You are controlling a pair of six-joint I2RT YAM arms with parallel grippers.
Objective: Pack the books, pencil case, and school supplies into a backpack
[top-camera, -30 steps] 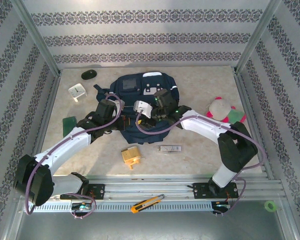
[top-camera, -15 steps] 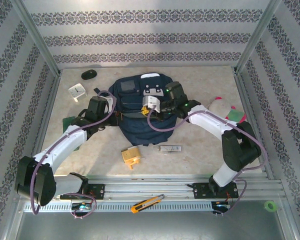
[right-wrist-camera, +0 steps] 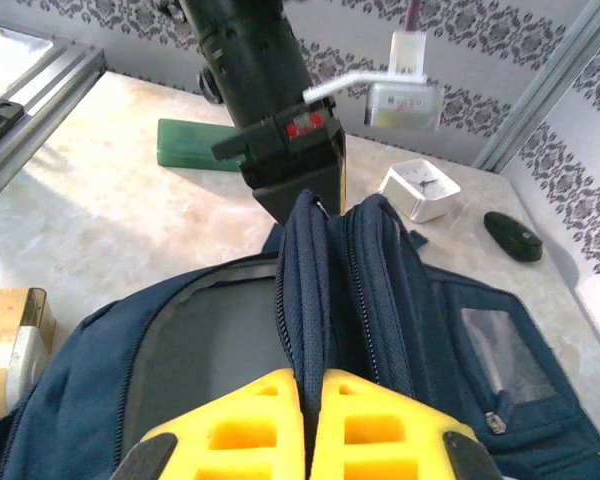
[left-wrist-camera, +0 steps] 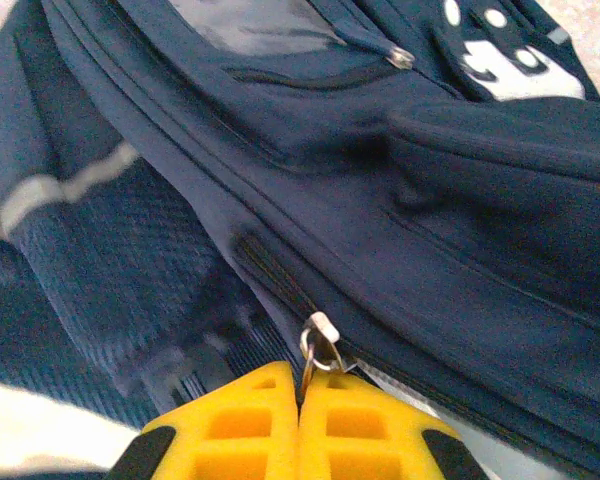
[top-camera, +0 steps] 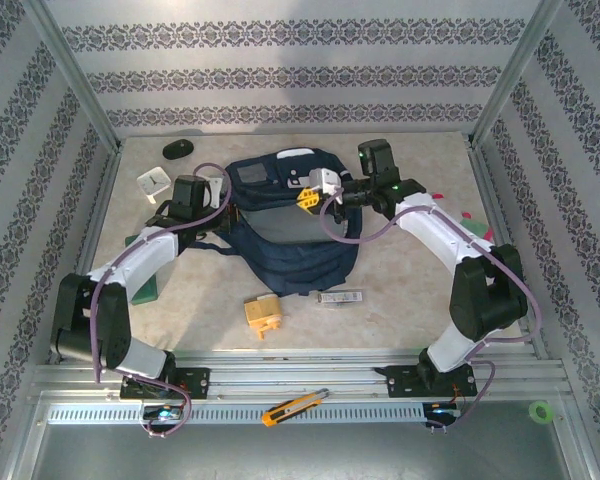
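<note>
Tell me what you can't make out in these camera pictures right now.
Backpack interior: right wrist view, the pinched fabric fold and right gripper hide its depths.
Green flat item: left arm overlaps it in the top and right wrist views.
Silver bar: top view, markings too small.
Tan block: right wrist view, cut off by the left edge.

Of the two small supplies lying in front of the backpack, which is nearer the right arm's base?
The slim silver-white bar. The tan-yellow block with the orange part lies farther left, so it is the more distant one.
</note>
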